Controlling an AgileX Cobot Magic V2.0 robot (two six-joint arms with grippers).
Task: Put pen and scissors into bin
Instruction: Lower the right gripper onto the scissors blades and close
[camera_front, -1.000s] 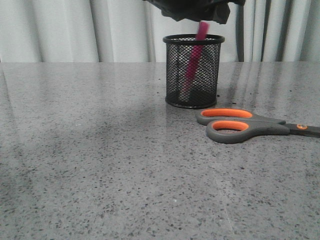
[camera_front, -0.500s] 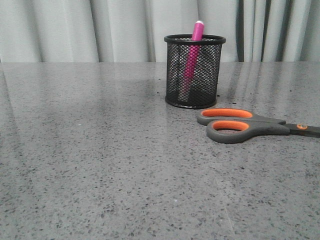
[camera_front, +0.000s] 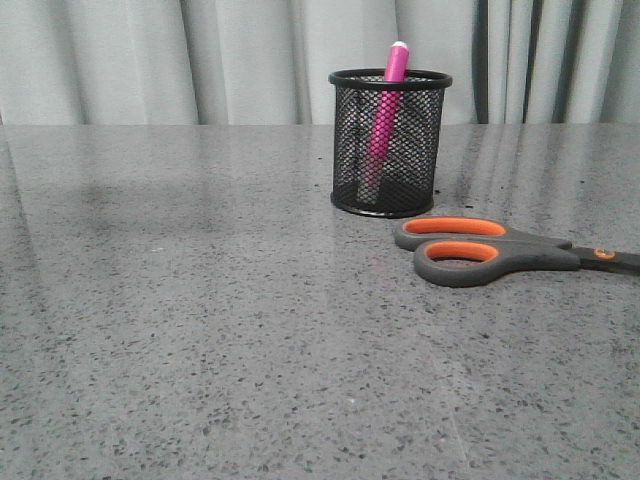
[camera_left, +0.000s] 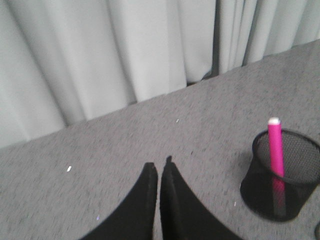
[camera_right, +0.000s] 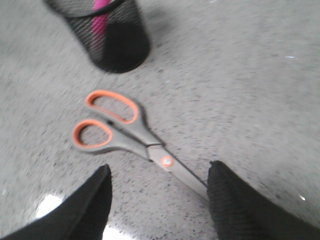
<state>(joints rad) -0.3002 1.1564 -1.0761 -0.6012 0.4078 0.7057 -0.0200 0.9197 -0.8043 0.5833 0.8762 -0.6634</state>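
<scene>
Front view: the pen (camera_front: 381, 125) stands tilted inside the bin (camera_front: 389, 142); the scissors (camera_front: 497, 250) lie flat, near right of it. My right gripper (camera_right: 157, 192) hangs spread above their blades, left gripper (camera_left: 159, 181) pressed together. Next, I judge: descend, pinch the scissors.

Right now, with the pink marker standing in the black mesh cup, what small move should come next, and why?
Probably lower the open right gripper onto the grey-and-orange scissors. They lie flat on the table beside the black mesh cup, with the blades between its fingers, while the pink marker is already inside.
</scene>
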